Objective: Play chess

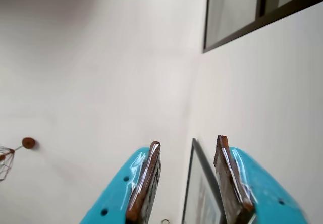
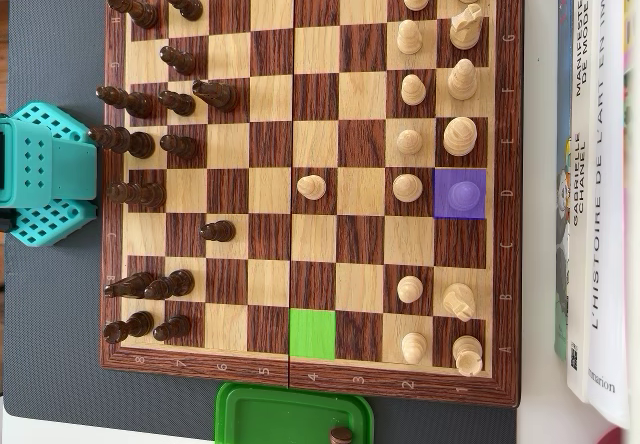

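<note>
In the overhead view a wooden chessboard (image 2: 310,369) fills the frame. Dark pieces (image 2: 130,142) stand along its left side and light pieces (image 2: 460,136) along its right. A light piece (image 2: 461,195) stands on a purple-tinted square. An empty square (image 2: 312,332) near the bottom edge is tinted green. A light pawn (image 2: 312,186) stands near the centre and a dark pawn (image 2: 216,231) is forward of its row. The teal arm (image 2: 40,174) sits off the board's left edge. In the wrist view my gripper (image 1: 189,142) is open and empty, pointing at a white wall away from the board.
A green tray (image 2: 290,414) below the board holds one dark piece (image 2: 341,434). Books (image 2: 595,164) lie along the board's right side. The wrist view shows a framed picture (image 1: 202,193), a dark window frame (image 1: 252,22) and a wire lamp (image 1: 5,161).
</note>
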